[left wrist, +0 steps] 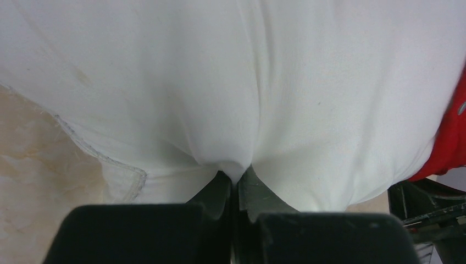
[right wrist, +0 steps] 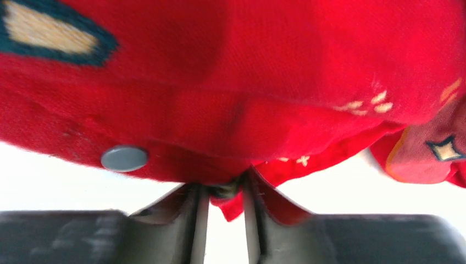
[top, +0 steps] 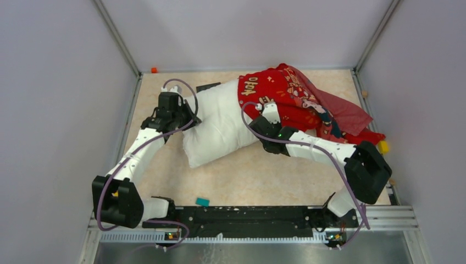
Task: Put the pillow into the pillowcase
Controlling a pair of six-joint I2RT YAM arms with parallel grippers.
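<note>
Top external shows the left tool [top: 189, 118] clamped on the left end of the pillow [top: 217, 129], which lies mid-worktop [top: 264, 176]. Its right end is inside the pillowcase [top: 286, 93], whose hem the right tool [top: 264, 110] pinches. By my judgement more than half is yet to be covered.

Robotics lab test cell, seen from above. Plain pale grey panel walls [top: 55, 82] close in three sides, joined at the corners by bare aluminium frame posts [top: 116, 37]. Inside lies a beige, stone-patterned tabletop [top: 264, 176]. Along its near edge a black mounting rail [top: 247, 214] sits on slotted aluminium extrusion [top: 398, 217]. It carries two white-and-black robot arms, the left arm [top: 137, 157] and the right arm [top: 324, 147], with exposed purple cables [top: 343, 179] looped along them.
</note>
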